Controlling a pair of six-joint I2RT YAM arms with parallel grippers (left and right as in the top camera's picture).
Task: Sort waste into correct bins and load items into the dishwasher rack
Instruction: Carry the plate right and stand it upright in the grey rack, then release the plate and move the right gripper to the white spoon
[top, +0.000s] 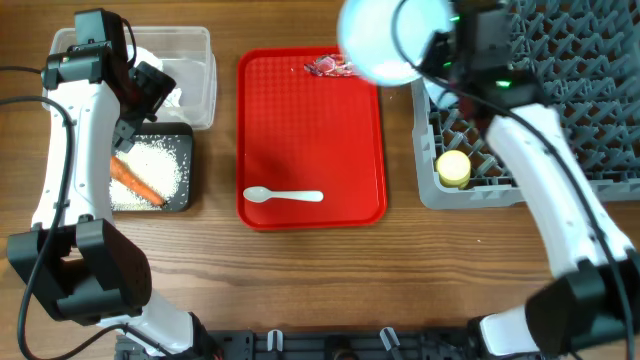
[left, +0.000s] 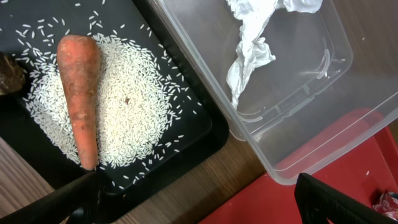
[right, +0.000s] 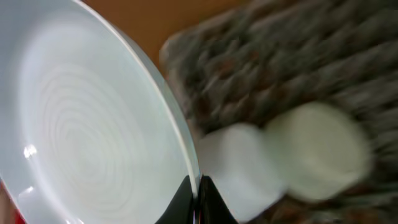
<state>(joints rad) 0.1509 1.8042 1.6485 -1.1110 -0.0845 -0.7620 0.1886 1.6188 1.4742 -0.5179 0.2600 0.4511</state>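
My right gripper (right: 198, 200) is shut on the rim of the large pale blue plate (right: 87, 118), pinching its edge. In the overhead view it holds the plate (top: 385, 40) raised on edge between the red tray and the grey dishwasher rack (top: 580, 90). My left gripper (left: 199, 208) is open and empty above the seam between the clear tub (left: 311, 112) and the black tray (left: 205, 140). A carrot (left: 79, 93) lies on loose rice (left: 137, 106) in the black tray, with a brown lump (left: 9, 73) beside it. Crumpled tissue (left: 252, 43) lies in the tub.
The flat red tray (top: 310, 140) carries a white spoon (top: 283, 196) near its front and a red wrapper (top: 330, 67) at its back. A yellow cup (top: 453, 168) stands in the rack's near left corner. Blurred pale dishes (right: 317, 149) show in the rack.
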